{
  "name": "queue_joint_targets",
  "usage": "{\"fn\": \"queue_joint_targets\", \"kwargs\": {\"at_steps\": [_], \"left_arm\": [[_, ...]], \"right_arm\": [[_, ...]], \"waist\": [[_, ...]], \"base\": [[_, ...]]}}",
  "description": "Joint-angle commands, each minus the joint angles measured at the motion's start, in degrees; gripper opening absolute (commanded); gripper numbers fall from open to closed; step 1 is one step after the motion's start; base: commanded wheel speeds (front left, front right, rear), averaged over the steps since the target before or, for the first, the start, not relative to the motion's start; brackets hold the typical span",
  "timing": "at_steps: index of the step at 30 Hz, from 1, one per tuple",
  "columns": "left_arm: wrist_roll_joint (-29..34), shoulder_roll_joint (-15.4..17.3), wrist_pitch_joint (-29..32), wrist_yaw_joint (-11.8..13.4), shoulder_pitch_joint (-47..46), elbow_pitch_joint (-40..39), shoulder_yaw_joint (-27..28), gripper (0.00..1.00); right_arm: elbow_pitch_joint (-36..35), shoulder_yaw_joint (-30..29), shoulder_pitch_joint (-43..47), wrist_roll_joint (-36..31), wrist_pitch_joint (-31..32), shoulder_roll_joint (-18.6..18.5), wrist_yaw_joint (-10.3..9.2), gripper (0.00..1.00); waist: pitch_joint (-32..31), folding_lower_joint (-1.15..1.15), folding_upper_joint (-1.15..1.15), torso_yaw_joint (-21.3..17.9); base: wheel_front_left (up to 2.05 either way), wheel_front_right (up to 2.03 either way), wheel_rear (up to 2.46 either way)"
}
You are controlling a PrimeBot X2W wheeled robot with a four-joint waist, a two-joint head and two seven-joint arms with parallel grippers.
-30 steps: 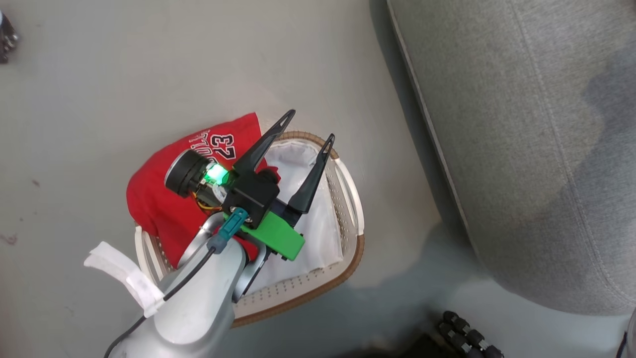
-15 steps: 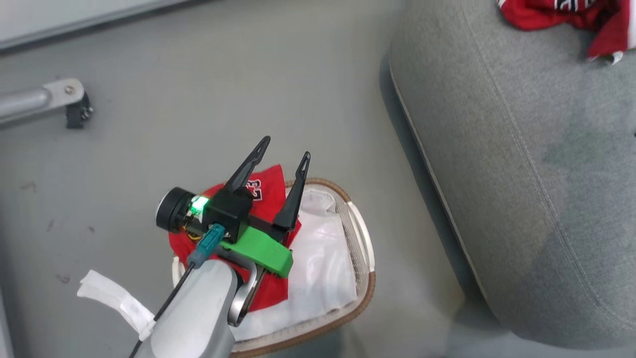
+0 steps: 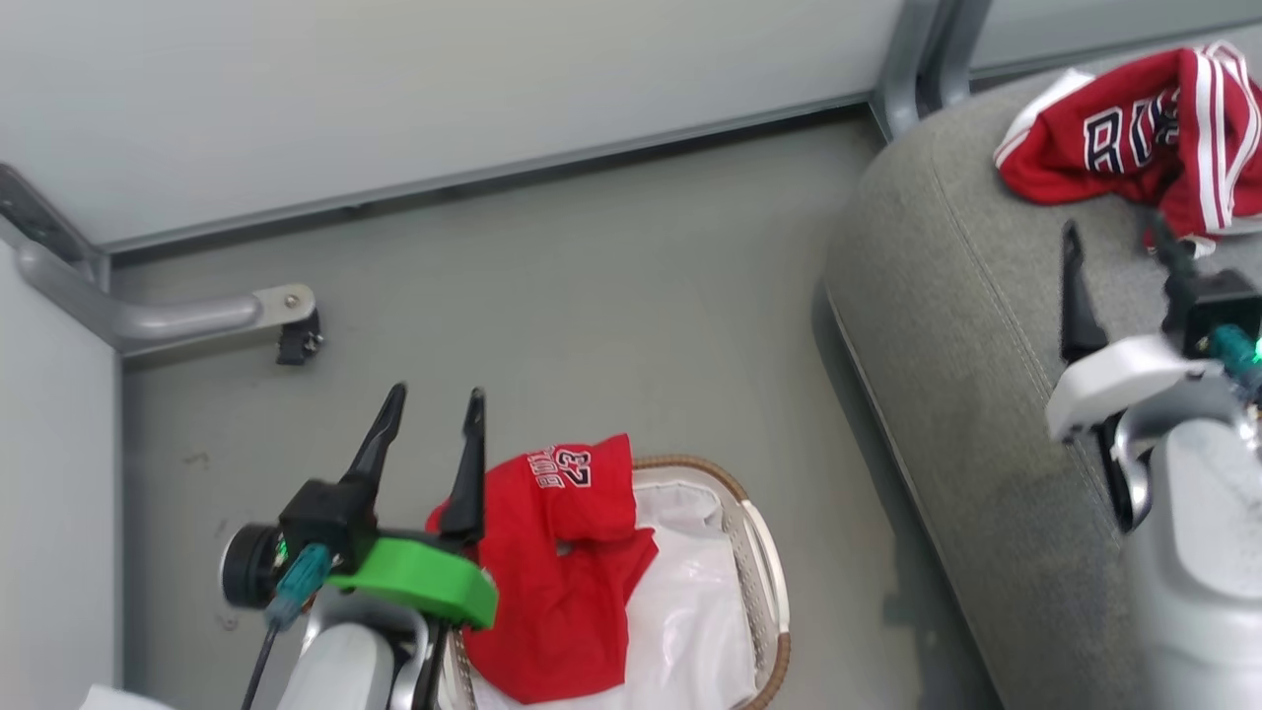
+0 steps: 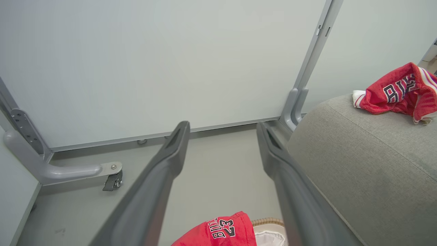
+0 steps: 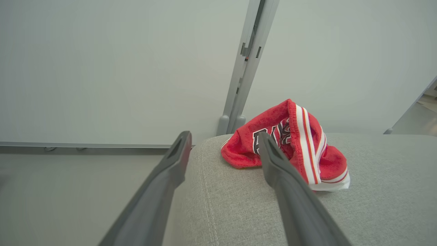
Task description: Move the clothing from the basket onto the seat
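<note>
Hovering wide open, empty, with left gripper (image 3: 436, 396) just left of the red "23" jersey (image 3: 562, 572) draped over the brown-rimmed white basket (image 3: 764, 552). Farther off with right gripper (image 3: 1112, 232), likewise spread empty above grey fabric seat (image 3: 966, 345)

Silver forearm (image 3: 345, 661), green bracket (image 3: 424, 587), dark fingers (image 3: 471, 463)

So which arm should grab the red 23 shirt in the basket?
Probably the left. The left gripper is open beside the 23 shirt draped over the basket, while the right gripper is over the seat, by the striped garment.
</note>
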Motion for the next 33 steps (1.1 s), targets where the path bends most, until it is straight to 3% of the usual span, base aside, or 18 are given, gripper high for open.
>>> {"fn": "queue_joint_targets", "kwargs": {"at_steps": [1, 12, 19, 33], "left_arm": [[-0.5, 0.0, 0.0, 0.2, 2.3, -0.3, 1.5, 1.00], [-0.7, -0.4, 0.0, -0.1, 11.3, -1.0, 10.2, 1.00], [-2.1, -0.4, 0.0, -0.5, 14.0, -0.7, 9.5, 1.00], [-2.8, -0.4, 0.0, -0.3, 14.3, 0.4, 8.0, 1.00]], "right_arm": [[-0.8, 0.7, 2.5, 1.1, -0.1, 0.6, -0.07, 1.00], [-7.4, 6.4, 16.9, 8.2, -0.1, 3.3, -0.07, 1.00], [-10.5, 10.2, 24.1, 13.5, -0.1, 3.3, -0.07, 1.00], [-11.1, 11.6, 26.6, 14.5, -0.1, 3.3, -0.07, 1.00]], "waist": [[-4.9, 0.01, 0.00, 3.8], [-9.0, 0.01, 0.00, 6.4], [-10.9, 0.01, 0.00, 7.5], [-11.8, 0.01, 0.00, 6.9]], "base": [[0.00, 0.00, 0.00], [0.00, 0.00, 0.00], [0.00, 0.00, 0.00], [0.00, 0.00, 0.00]]}}
